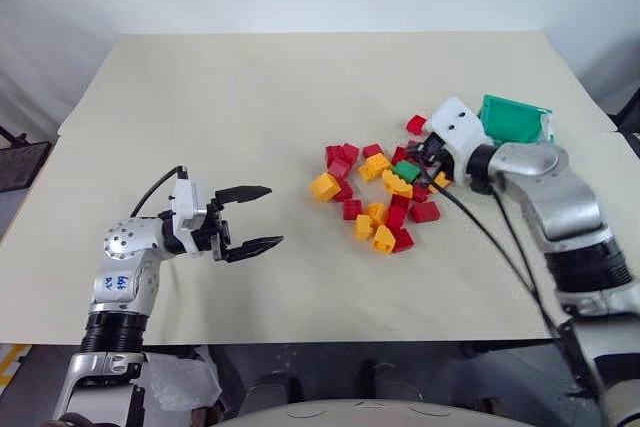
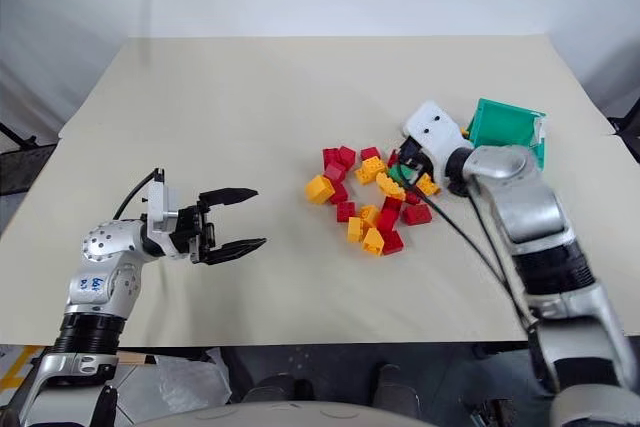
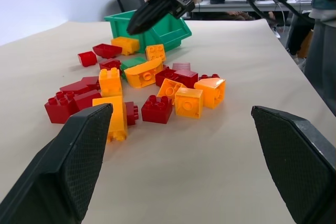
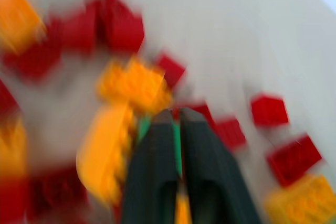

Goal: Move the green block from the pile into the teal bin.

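- The left hand point(image 1: 248, 217) is nearest, hovering low over the near-left part of the surface point(image 1: 200, 97). Its two black fingers are spread wide with nothing between them. It points right toward the bricks but is well apart from them, so I judge it is parked out of the way.
- The pile point(image 1: 375, 192) lies right of centre, a loose scatter of red and yellow-orange bricks resting flat or tipped on the surface, with one red brick apart at its far edge.
- The green block point(image 1: 406, 171) sits at the far-right side of the pile, touching a yellow-orange brick on its near side and red ones around it. It appears to lie flat on the surface, not lifted. Too little of it shows to tell which way its long axis runs.
- The right hand point(image 1: 428, 159) reaches in from the right, angled down and leftward, its tips just beside the green block. In the right wrist view the fingers point(image 4: 157, 161) stand almost together with a sliver of green in the narrow gap; whether they pinch the block or merely sit over it I cannot tell.
- The teal bin point(image 1: 515, 119) stands farthest, at the right edge behind the right wrist, near the pile, so the carry should be short.
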`<act>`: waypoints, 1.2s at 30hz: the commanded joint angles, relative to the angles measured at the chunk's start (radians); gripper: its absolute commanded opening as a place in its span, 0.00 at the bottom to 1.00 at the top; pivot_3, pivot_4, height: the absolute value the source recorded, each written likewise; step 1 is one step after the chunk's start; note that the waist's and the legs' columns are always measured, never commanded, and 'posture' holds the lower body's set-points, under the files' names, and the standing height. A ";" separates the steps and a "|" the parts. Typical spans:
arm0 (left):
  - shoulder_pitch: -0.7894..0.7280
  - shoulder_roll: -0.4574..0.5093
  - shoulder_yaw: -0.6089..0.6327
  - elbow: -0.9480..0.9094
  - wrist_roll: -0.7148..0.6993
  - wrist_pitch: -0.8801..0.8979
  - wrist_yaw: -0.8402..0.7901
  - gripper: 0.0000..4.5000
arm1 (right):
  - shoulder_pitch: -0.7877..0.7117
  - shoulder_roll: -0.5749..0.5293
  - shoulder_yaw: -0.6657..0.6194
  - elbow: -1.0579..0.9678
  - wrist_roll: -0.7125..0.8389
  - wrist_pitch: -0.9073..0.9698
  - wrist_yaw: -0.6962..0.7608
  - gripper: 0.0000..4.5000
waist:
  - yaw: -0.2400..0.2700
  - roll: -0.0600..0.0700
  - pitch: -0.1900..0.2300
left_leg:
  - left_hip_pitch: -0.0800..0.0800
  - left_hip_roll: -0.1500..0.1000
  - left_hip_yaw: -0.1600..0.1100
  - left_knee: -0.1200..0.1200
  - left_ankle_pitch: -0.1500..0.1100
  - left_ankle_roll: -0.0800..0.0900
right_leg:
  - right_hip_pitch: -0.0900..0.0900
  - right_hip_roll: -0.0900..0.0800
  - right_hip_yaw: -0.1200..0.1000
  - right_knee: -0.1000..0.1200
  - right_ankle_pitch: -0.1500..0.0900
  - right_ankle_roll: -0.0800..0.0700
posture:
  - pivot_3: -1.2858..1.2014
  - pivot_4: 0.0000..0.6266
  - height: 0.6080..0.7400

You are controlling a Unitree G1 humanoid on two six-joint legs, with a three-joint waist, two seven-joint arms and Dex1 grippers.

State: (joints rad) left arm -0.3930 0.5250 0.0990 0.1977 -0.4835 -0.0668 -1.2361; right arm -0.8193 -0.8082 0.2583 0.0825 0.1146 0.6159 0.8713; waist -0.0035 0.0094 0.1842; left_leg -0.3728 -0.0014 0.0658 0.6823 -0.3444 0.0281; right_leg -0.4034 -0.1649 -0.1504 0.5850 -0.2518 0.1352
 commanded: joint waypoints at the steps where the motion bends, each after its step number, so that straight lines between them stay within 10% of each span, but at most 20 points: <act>1: -0.013 -0.001 0.005 -0.020 -0.003 -0.017 -0.004 1.00 | -0.066 0.025 0.004 0.063 -0.020 -0.038 0.052 0.36 | -0.004 0.000 0.000 | 0.000 0.000 0.000 0.000 0.000 0.000 | 0.000 0.000 0.000 0.000 0.000 0.000 | 0.52 0.24 1.00; 6: -0.025 -0.004 0.004 -0.007 0.000 -0.026 -0.006 1.00 | -0.163 0.040 0.065 0.194 -0.093 -0.114 0.138 0.73 | -0.011 0.000 0.000 | 0.000 0.000 0.002 0.000 0.000 0.000 | -0.001 0.000 0.000 0.001 0.000 0.000 | 0.52 0.24 1.00; 36: -0.018 -0.014 0.007 -0.044 0.001 -0.008 0.047 1.00 | -0.467 0.303 0.209 0.927 -0.408 -0.333 0.306 0.73 | -0.025 0.000 0.000 | 0.000 0.000 0.001 0.002 0.001 -0.002 | -0.003 0.000 0.001 0.005 0.000 0.000 | 0.52 0.24 1.00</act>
State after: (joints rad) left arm -0.3870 0.5044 0.0990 0.1698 -0.4798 -0.0809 -1.2012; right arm -1.2959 -0.5130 0.4611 0.9637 -0.2683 0.2826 1.1800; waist -0.0284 0.0093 0.1842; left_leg -0.3730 -0.0012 0.0668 0.6843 -0.3432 0.0261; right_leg -0.4062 -0.1652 -0.1494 0.5903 -0.2518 0.1352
